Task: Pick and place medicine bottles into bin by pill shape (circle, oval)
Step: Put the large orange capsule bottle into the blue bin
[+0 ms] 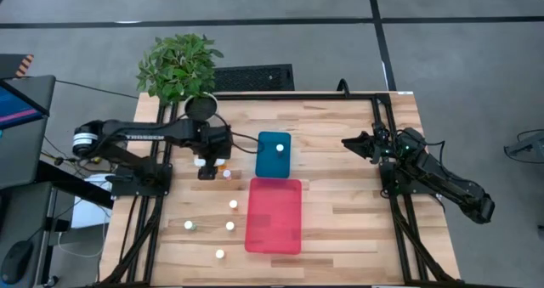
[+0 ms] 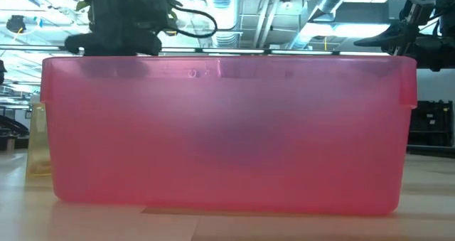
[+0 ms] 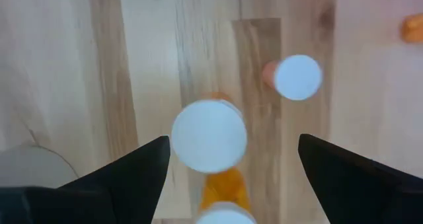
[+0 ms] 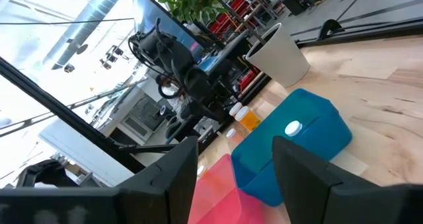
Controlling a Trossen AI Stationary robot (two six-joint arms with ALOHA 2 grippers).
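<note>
Several tiny white-capped medicine bottles stand upright on the wooden table. Three cluster under my left gripper [image 1: 206, 164]; others stand nearer the front [image 1: 233, 204], [image 1: 189, 224], [image 1: 229, 226], [image 1: 219, 254]. One bottle [image 1: 279, 148] sits inside the blue bin [image 1: 265, 162]. The pink bin [image 1: 274, 228] lies in front of the blue bin. My left gripper [image 3: 231, 141] is open and points down, its fingers on either side of a white-capped orange bottle [image 3: 209, 135], not touching it. Another bottle [image 3: 297, 77] stands beyond. My right gripper [image 4: 234, 151] is open and empty at the table's right [image 1: 353, 142].
A potted plant [image 1: 178, 65] in a white pot [image 4: 277, 52] stands at the far left corner. The pink bin's wall [image 2: 227, 134] fills the low view. A black frame [image 1: 378, 152] runs along the table's right side. Bare wood lies between the bins and the right arm.
</note>
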